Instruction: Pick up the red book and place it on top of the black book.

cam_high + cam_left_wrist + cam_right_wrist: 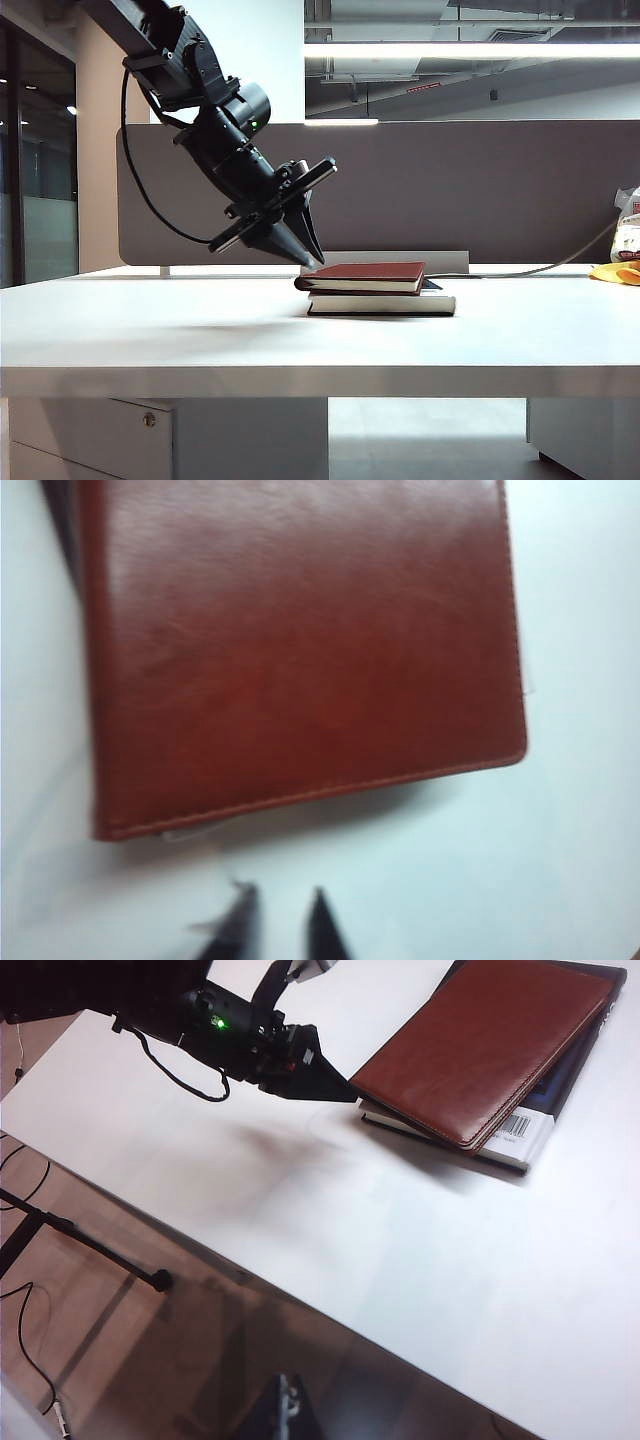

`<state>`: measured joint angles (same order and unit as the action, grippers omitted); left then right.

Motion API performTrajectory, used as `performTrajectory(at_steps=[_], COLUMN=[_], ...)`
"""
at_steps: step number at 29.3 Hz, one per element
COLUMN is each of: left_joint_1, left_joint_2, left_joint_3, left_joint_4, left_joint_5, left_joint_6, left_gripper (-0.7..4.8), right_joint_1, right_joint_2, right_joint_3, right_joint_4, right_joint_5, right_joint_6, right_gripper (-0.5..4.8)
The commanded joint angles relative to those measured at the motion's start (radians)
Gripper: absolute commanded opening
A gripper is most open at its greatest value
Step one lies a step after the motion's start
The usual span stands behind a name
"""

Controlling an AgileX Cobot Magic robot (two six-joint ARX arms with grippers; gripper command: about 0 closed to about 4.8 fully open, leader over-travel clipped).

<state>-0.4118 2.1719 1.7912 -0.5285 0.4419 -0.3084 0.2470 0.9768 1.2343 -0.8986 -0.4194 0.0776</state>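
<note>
Worktop point(150, 330) carries the red book point(362, 276), lying flat on the black book point(382, 304).
Left gripper point(308, 258), fingers point(322, 925) near-closed and empty, sits beside its edge; right gripper point(290, 1400): closed and empty.

White table point(150, 330), yellow item point(618, 272) far right edge.

White table point(150, 330) w/ black book point(380, 304) flat; yellow item point(615, 272), maybe cloth.
</note>
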Motion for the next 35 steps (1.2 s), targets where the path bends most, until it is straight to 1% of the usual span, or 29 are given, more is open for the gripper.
performTrajectory(at_steps=[1,2,10,14,18,22,26,28,32,35], left_joint_1=[-0.025,-0.036,-0.1,-0.103,-0.103,-0.123,-0.144,-0.153,-0.161,-0.166], left_joint_2=[-0.005,-0.005,0.0,0.006,0.014,0.019,0.031,0.051,0.108,0.133], left_joint_3=[0.002,0.002,0.002,0.002,0.002,0.002,0.007,0.031,0.109,0.139], left_joint_4=[0.014,0.016,0.065,0.081,0.081,0.085,0.127,0.123,0.067,0.059], left_joint_5=[0.007,0.006,-0.027,-0.026,-0.013,-0.013,-0.015,-0.007,0.004,0.003], left_joint_6=[0.006,0.01,-0.003,-0.042,-0.043,-0.043,-0.056,-0.067,-0.07,-0.074], left_gripper=[0.14,-0.06,-0.06,-0.06,-0.06,-0.06,-0.06,-0.06,-0.06,-0.06], right_joint_1=[0.001,0.001,0.001,0.001,0.001,0.001,0.001,0.001,0.001,0.001], right_joint_2=[-0.002,-0.002,-0.002,-0.002,-0.003,-0.002,-0.003,-0.002,-0.003,-0.003], right_joint_3=[0.006,0.006,0.006,0.006,0.006,0.006,0.006,0.006,0.006,0.006], right_joint_4=[0.012,0.012,0.012,0.012,0.011,0.013,0.012,0.011,0.004,-0.011], right_joint_5=[-0.001,-0.002,-0.002,-0.002,-0.002,-0.002,-0.002,-0.002,-0.002,-0.002], right_joint_6=[0.002,0.002,0.001,0.0,0.0,0.0,0.0,0.0,0.0,0.0], right_gripper=[-0.06,-0.06,-0.06,-0.06,-0.06,-0.06,-0.06,-0.06,-0.06,-0.06])
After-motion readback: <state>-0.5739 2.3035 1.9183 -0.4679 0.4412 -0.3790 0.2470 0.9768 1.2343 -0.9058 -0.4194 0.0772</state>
